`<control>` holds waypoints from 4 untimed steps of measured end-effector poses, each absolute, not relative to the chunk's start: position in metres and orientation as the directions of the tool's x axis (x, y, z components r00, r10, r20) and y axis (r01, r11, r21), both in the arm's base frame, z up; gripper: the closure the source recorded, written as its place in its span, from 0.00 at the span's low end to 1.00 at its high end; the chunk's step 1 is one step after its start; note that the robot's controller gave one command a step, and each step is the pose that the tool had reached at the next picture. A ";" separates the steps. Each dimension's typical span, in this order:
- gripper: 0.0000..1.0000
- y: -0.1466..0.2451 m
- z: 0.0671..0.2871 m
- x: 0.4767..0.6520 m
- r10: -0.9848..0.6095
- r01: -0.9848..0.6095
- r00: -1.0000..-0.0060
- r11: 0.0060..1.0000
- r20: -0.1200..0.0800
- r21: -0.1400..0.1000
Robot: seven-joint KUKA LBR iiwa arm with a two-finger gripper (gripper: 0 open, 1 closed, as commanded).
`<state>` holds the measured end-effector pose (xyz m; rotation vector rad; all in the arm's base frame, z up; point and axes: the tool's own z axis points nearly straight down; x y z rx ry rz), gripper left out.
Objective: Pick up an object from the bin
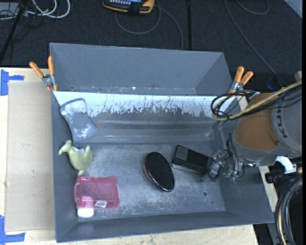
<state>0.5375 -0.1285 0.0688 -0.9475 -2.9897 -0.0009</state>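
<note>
Down at the right end of the bin [143,75] floor, my gripper [214,168] is sitting low, right against the right end of a black rectangular block [189,158]. That block is the nearest thing to me. It is lying flat, right of centre, with its long side running slightly downhill toward me. Whether I am actually touching it or just sitting beside it isn't clear, because wrist hardware and cables are covering the contact zone. Jaws: I can't tell whether they are spread or pressed together, and nothing is visibly sitting between them.

My arm is reaching in over the right rim, its orange cover [252,131] hanging above the bin's right wall.

Other contents are lying well apart from me:
- a black oval brush [159,171] with a reddish rim is lying just left of the block, close to it but not touching
- a pink box [97,192] with a white cap is lying at the front left
- a pale green duck-shaped toy [79,156] is sitting just above the pink box
- a clear plastic cup [77,117] is lying in the back left corner
</note>
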 end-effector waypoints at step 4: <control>1.00 -0.128 0.110 0.534 0.574 0.574 -0.819 0.819 0.014 -0.005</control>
